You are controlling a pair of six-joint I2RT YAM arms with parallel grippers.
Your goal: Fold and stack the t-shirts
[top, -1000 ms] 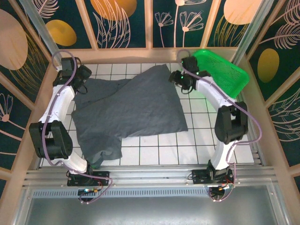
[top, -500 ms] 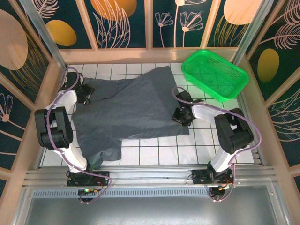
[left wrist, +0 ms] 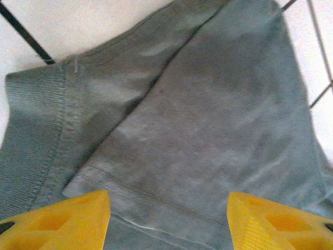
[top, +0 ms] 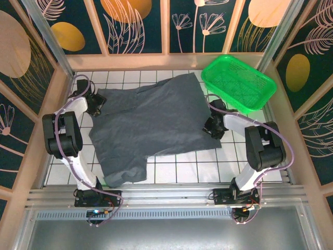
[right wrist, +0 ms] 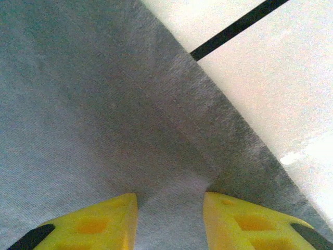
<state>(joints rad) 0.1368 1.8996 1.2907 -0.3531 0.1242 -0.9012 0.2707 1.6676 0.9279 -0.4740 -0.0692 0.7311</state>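
shirt: dark grey t-shirt [top: 151, 122] lies spread and rumpled across the middle of the white tiled table [top: 177, 166]; one flap reaches toward the near-left edge, and the far corner sits just beside the green basket [top: 239, 83].
left arm: folded tight along the left side, with the elbow pulled back toward the near-left and the forearm running away from the base to the shirt's far-left edge.
left gripper [top: 96, 104]: low over the cloth next to the ribbed collar band [left wrist: 31, 135]. The yellow fingers [left wrist: 67, 221] stand wide apart with flat cloth lying between them, nothing pinched; released.
right arm: elbow bent out to the right, forearm reaching inward and leftward, wrist down at table level.
right gripper [top: 213, 127]: at the shirt's right-hand corner, just in front of the basket. The yellow fingers [right wrist: 250, 221] are drawn in on a raised pucker of hem, with creases running into the gap; part open on the t-shirt.
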